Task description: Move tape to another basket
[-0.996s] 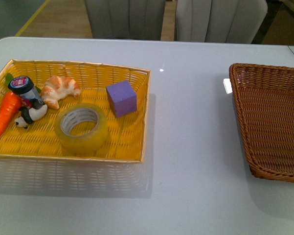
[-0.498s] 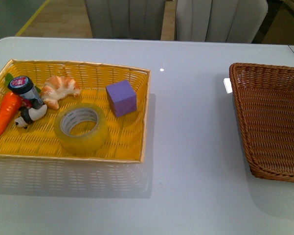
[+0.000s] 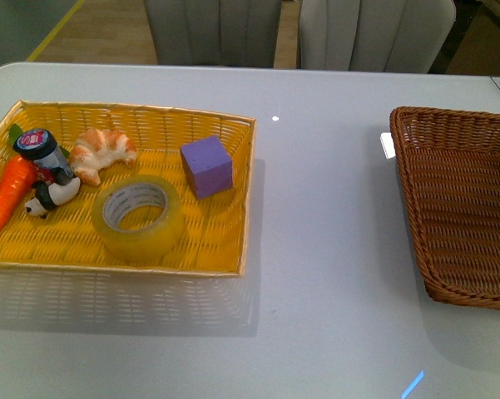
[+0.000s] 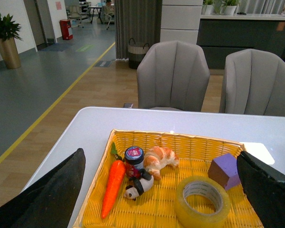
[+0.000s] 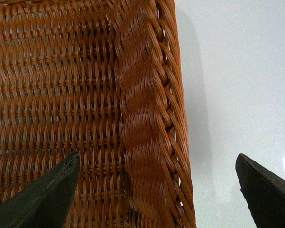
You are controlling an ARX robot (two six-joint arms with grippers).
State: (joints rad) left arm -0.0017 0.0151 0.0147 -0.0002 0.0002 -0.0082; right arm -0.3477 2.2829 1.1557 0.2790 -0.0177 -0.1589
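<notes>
Two grippers, both with jaws spread wide and holding nothing. Left gripper (image 4: 159, 155) faces the yellow basket (image 4: 180, 137) from its near side. Tape (image 4: 201, 199) lies flat on that basket's floor just ahead, between the spread fingers, nearest of the contents. Purple cube (image 4: 224, 170) just beyond the tape. Panda figure (image 4: 138, 185), carrot (image 4: 113, 185), capped jar (image 4: 133, 159) and croissant (image 4: 161, 161) are clustered to the side. Right gripper (image 5: 156, 156) hovers over the rim of the brown wicker basket (image 5: 147, 118), well apart from the tape. Grey chairs (image 4: 173, 76) stand beyond the table (image 4: 85, 128).
</notes>
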